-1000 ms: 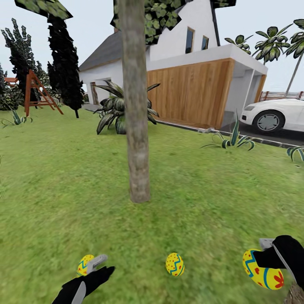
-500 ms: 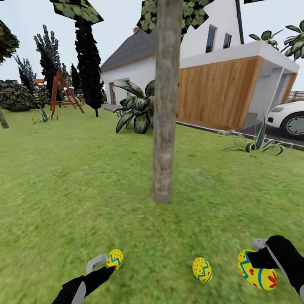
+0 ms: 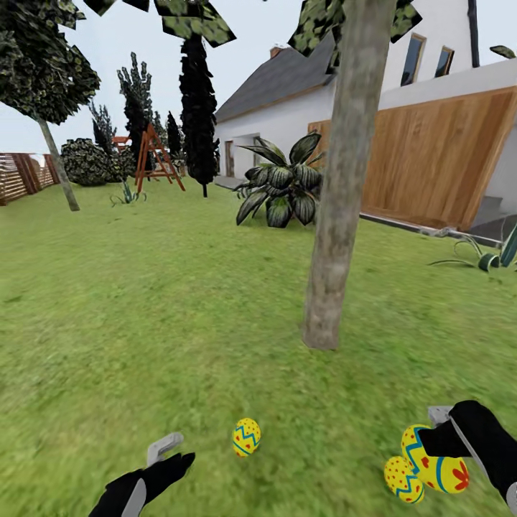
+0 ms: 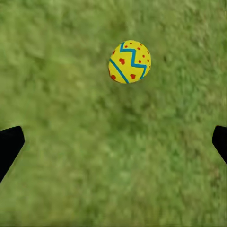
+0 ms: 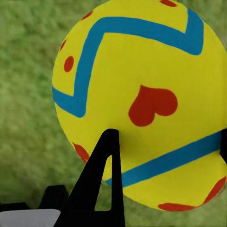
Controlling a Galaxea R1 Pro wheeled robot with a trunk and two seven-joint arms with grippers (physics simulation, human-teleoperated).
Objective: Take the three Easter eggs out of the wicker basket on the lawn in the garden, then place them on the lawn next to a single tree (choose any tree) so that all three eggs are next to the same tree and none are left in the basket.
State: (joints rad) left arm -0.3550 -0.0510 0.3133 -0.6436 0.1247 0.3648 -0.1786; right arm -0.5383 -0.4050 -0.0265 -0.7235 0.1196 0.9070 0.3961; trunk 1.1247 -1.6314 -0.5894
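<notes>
A thick grey-brown tree [image 3: 332, 237] rises from the lawn [image 3: 143, 323] ahead, right of centre. One yellow Easter egg [image 3: 246, 436] [image 4: 129, 61] lies on the grass in front of it. Just to that egg's left, my left gripper [image 3: 169, 457] is open over bare grass [image 4: 113, 156]. A second egg [image 3: 401, 480] lies on the grass at the lower right. Right beside it, my right gripper [image 3: 439, 436] is shut on the third egg [image 3: 439, 464] [image 5: 142, 104], held just above the grass. The wicker basket is out of view.
A white house with a wooden-clad wall [image 3: 438, 158] stands behind the tree, with a big spiky plant [image 3: 280, 188] before it. A wooden frame [image 3: 154, 154], dark trees [image 3: 197, 108], a slim tree [image 3: 57, 165] and a fence [image 3: 21, 176] stand far left. Wide grass lies to the left.
The camera has swung left, so the tree and the two lying eggs have slid right in the picture. The left-hand egg now lies apart from my left gripper. My right gripper still holds its egg.
</notes>
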